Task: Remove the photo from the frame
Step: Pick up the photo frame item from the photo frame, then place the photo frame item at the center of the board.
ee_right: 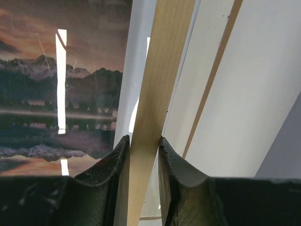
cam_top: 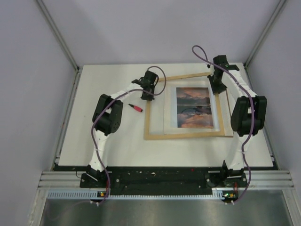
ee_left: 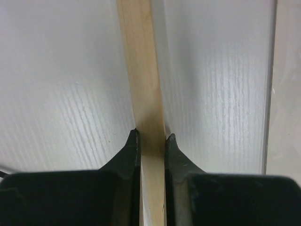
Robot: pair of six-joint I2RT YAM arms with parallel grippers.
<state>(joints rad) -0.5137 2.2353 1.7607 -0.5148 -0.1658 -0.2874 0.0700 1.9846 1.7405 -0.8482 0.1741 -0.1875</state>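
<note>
top external view, entry logged from my remote desk.

- frame [cam_top: 183,135]: one, light wood, right side raised, left side low over the table [cam_top: 108,141], towards its right half.
- photo [cam_top: 194,107]: one, sunset print, face up inside the frame's opening with a white margin round it; not yet out.
- left gripper [cam_top: 150,93]: one, at the frame's far left corner. its wrist view shows the jaws nearly closed, both fingertips [ee_left: 134,141] pressed to the sides of the left wooden rail, so it has hold of the frame.
- right gripper [cam_top: 217,86]: one, at the far right corner. jaws narrow, pinching the right rail between them, the photo just beside.
- small red stick [cam_top: 136,108]: one, loose on the table left of the frame, apart from it. i cannot tell what it is.

reason for the hold, as i judge it: two grips on opposite rails keep the tilted frame steady, so it can be raised or tipped without twisting while the photo is freed.
</note>
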